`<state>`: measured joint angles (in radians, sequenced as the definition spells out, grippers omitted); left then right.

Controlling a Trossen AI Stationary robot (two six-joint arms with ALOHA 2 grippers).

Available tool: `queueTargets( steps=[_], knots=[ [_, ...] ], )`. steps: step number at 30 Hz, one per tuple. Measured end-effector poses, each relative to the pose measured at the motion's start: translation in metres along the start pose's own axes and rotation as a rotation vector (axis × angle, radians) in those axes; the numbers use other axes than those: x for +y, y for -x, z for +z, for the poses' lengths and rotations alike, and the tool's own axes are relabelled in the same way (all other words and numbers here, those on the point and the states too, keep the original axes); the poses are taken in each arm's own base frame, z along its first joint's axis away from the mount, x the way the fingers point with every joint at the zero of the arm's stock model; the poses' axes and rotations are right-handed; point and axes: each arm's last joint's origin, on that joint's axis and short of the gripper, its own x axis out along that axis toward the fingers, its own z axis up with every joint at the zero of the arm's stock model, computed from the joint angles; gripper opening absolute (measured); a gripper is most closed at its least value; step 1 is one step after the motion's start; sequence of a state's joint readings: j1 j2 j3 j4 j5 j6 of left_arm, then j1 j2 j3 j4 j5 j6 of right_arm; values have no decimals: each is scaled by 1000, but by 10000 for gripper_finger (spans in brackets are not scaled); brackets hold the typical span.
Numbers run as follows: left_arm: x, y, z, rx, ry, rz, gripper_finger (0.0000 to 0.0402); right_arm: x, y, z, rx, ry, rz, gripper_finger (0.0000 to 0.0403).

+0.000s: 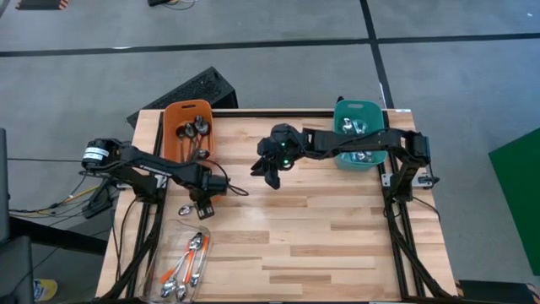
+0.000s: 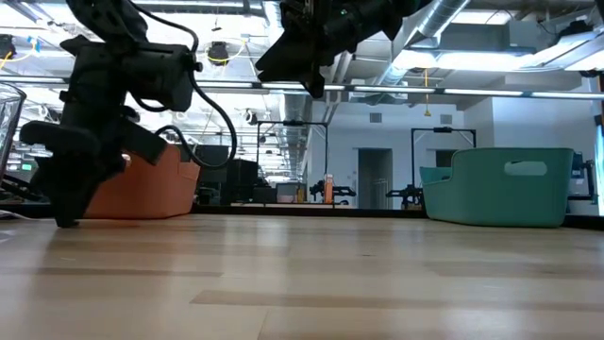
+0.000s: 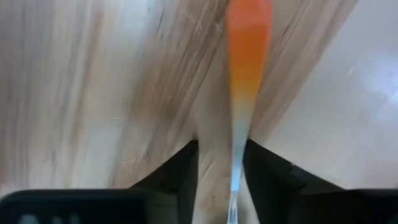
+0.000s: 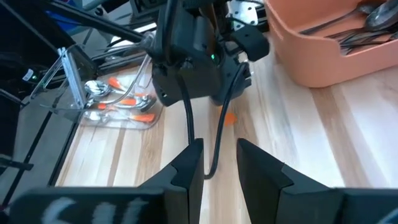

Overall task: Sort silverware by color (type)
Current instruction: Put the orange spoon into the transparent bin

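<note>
**Spotter:** Where are you with the left arm?

**Operator:** I've got the left gripper (image 1: 201,208) low over the wood, just beside the clear tray (image 1: 166,247). Through its wrist camera, the orange-handled spoon (image 3: 245,74) lies right down the gap between my fingers (image 3: 177,180). The thin metal shank runs between the two pads, and the orange handle stretches out ahead of the tips.

**Spotter:** Clamped on it?

**Operator:** Can't tell. The fingers stand a little apart with the shank between them, but I can't see the pads actually touching metal. From overhead its shiny bowl (image 1: 185,209) shows just outside the fingers, on the table.

**Spotter:** So this is the pick step.

**Operator:** I'd say so: picking an orange one off the table. The orange bin (image 1: 187,128) sits beyond the gripper and already holds several spoons, so that looks like its home. More orange-handled ones wait in the tray.

**Spotter:** And the right arm?

**Operator:** The right gripper (image 1: 270,172) hangs raised over mid-table, fingers apart and holding nothing, pointed toward the left one. The teal bin (image 1: 358,135) is behind it, with spoons inside.

**Spotter:** Next?

**Operator:** I need a firm pinch on that shank before lifting. It's thin and slick, so it may swivel or slip. Then lift it clear and carry it over the bin's near wall.
</note>
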<state>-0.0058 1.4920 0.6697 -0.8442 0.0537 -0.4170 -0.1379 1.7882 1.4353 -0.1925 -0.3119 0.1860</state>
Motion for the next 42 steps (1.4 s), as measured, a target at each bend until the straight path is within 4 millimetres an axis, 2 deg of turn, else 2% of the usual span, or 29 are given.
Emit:
queueTargets(
  steps=[3,6,9,12,14,19,21,24,28,32,34,38,42],
  knots=[
    [0,0,1,-13,-2,23,65,3,-1,-2,18,-20,3,118],
    [-1,4,4,-25,0,24,13,2,0,-4,27,-162,-63,111],
    [-3,11,11,-38,11,-1,10,4,15,1,-1,-231,-123,100],
    [-10,29,28,-149,33,-56,5,12,41,16,-89,-223,-170,91],
    [-11,38,29,-148,49,-82,4,16,58,22,-129,-219,-193,87],
    [-17,86,43,-327,62,-143,3,21,98,30,-161,-228,-249,85],
    [-19,104,46,-401,66,-149,3,20,107,26,-125,-242,-276,85],
    [-22,138,51,-557,72,-206,3,20,107,19,-59,-274,-291,85],
    [-26,172,52,-702,86,-310,3,35,91,15,-30,-281,-213,89],
    [-28,197,39,-763,132,-410,2,58,72,14,-50,-264,-126,111],
    [-30,203,26,-718,176,-437,2,65,68,7,-18,-281,-128,122],
    [-40,204,-13,-570,274,-459,2,78,60,5,-34,-308,-144,139],
    [-64,201,-63,-469,379,-432,2,84,55,-1,-22,-329,-164,144]
  ],
)
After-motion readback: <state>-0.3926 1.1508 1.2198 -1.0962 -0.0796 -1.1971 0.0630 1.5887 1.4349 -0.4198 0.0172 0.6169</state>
